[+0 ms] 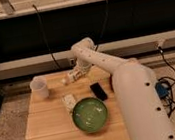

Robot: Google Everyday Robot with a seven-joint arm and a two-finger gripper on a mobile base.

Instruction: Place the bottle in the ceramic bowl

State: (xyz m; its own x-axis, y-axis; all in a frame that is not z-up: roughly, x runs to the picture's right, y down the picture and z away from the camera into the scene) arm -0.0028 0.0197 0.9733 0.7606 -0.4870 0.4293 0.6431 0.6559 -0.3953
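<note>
**Entry: bottle-to-bowl, carry step pending**

- Claw: at the far side of the counter, low over the boards, between the white cup and the black flat item. Whether it is wide, narrow or gripping cannot be told.
- Bottle: judged to be the pale form at the claw's tip, near the cup. It cannot be told whether it is lifted or resting on the boards.
- Ceramic bowl: green, upright, nothing inside it. It sits on the near half of the counter, well apart from the claw.
- Small pale object: lies just beside the bowl's far-left rim — identity unclear.

Step in hand, as a judgement: securing the bottle, with the transfer not yet begun.

Next move calls for a firm hold, a lift clear of the boards, then travel toward the near side to stop over the bowl's middle — passing above the pale object and the black item — before lowering and letting go.
</note>
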